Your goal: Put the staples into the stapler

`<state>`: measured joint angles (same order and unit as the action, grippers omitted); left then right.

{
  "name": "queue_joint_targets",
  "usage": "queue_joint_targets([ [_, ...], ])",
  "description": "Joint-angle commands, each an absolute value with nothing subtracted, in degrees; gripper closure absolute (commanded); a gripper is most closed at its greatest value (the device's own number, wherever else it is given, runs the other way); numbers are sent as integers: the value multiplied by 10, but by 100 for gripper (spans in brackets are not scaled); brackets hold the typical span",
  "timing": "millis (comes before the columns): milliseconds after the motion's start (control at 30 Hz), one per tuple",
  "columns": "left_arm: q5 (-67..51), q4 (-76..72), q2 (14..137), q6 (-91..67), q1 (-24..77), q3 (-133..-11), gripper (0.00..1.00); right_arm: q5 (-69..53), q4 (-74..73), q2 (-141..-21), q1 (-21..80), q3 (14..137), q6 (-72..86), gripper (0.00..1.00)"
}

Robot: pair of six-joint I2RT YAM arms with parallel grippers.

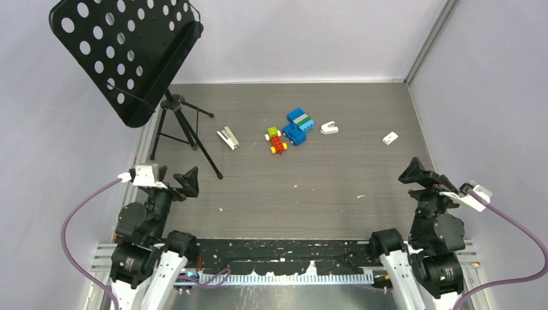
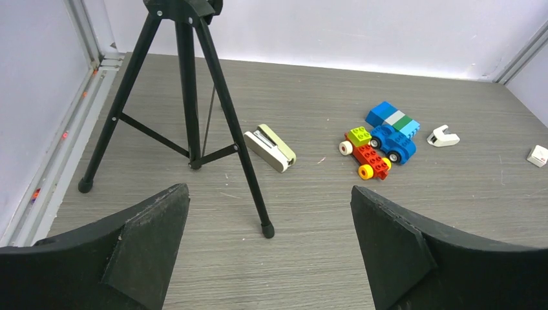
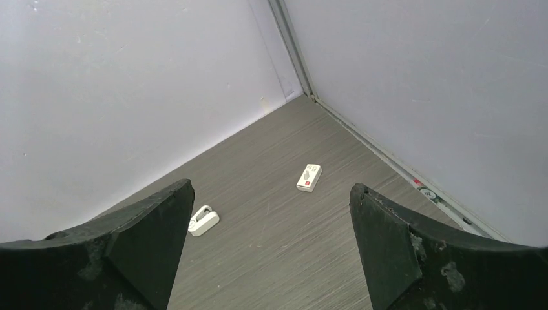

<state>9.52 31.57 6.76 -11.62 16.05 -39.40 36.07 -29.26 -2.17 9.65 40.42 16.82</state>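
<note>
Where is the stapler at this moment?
In the top view the stapler lies left of centre, between the black tripod on its left and the red-and-green toy car on its right, touching neither.

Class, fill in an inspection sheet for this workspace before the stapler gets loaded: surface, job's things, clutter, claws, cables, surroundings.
Surface: grey wood-grain table, small white specks.
Job's things: stapler lying near the music stand legs; loose staples not seen.
Clutter: toy block cars, white U-shaped piece, small labelled box, music stand.
Claws: left claw and right claw open, empty.
Cables: purple cable at each wrist.
Surroundings: pale walls.
</note>
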Motion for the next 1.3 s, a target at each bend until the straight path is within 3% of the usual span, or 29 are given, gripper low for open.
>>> queue_joint_targets([
  [0,105,292,60,-115,165,-395,2,366,-290,-45,98,422,171,6],
  [433,114,294,46,-115,198,-395,2,352,-371,-239,98,493,225,5],
  [733,126,297,40,-114,229,-396,2,268,-451,-519,98,573,283,5],
  [900,129,299,32,-113,240,-396,2,298,-504,-680,98,650,375,5],
  [1167,132,299,28,-109,249,-395,2,352,-489,-881,90,728,394,5],
  [1267,131,299,29,-108,255,-395,2,311,-455,-921,44,753,407,5],
])
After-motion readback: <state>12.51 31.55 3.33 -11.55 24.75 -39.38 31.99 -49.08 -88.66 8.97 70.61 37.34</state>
